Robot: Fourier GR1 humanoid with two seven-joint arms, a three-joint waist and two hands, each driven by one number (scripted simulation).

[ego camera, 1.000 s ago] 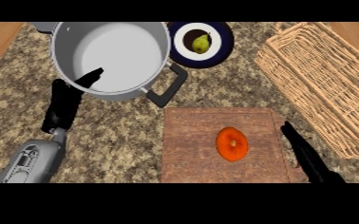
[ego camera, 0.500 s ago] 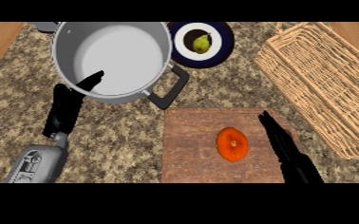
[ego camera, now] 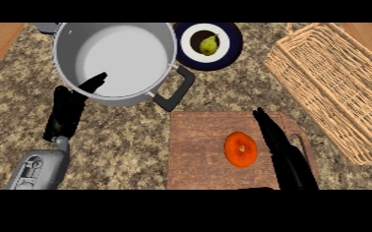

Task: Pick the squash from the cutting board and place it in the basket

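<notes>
An orange squash (ego camera: pixel 240 149) lies on the wooden cutting board (ego camera: pixel 196 152) at the lower middle of the head view. My right hand (ego camera: pixel 280 147) is over the board just right of the squash, fingers straight and pointing away from me, a small gap apart from it. A wicker basket (ego camera: pixel 327 86) stands at the right edge. My left hand (ego camera: pixel 69 110) rests open at the left, its fingers over the rim of a steel pot.
A large steel pot (ego camera: pixel 116 61) with a black handle (ego camera: pixel 178 88) stands at the upper left, close to the board's corner. A dark blue plate (ego camera: pixel 210 45) with a pear (ego camera: pixel 209 44) on it sits behind the board. The counter is speckled granite.
My right hand has moved left and forward from the board's right edge to right beside the squash. The left hand, squash and pot have stayed put.
</notes>
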